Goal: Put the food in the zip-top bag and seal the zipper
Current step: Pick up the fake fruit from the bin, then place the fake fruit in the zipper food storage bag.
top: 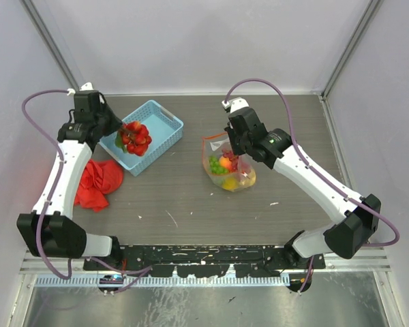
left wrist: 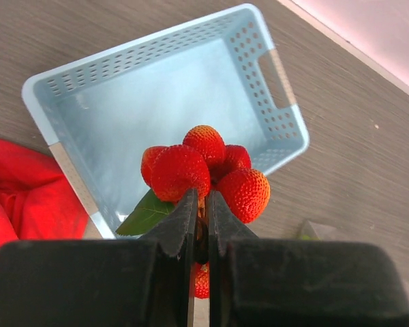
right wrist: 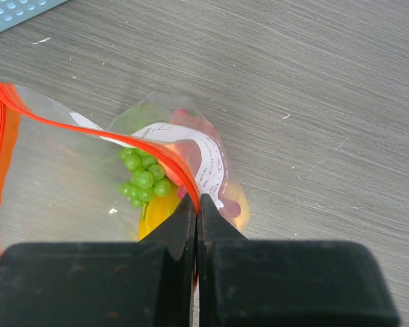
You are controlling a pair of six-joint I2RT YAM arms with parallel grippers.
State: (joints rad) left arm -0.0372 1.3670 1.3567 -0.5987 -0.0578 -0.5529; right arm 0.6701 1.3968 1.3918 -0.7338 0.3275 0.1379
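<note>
From above, the light-blue mesh basket [top: 162, 122] is sitting toward the far left corner, the red cloth [top: 99, 182] by the left edge and the zip-top bag [top: 226, 170] right of centre. Both arms are stretching toward the far edge.

Left wrist view: the left gripper [left wrist: 200, 204], nearly closed, is pinching the strawberries [left wrist: 204, 170] above the basket.

Right wrist view: the right gripper [right wrist: 196, 204] is clamping the zipper [right wrist: 88, 126]. Green grapes [right wrist: 144, 174] and a lemon [right wrist: 157, 216] are lying inside the bag.
</note>
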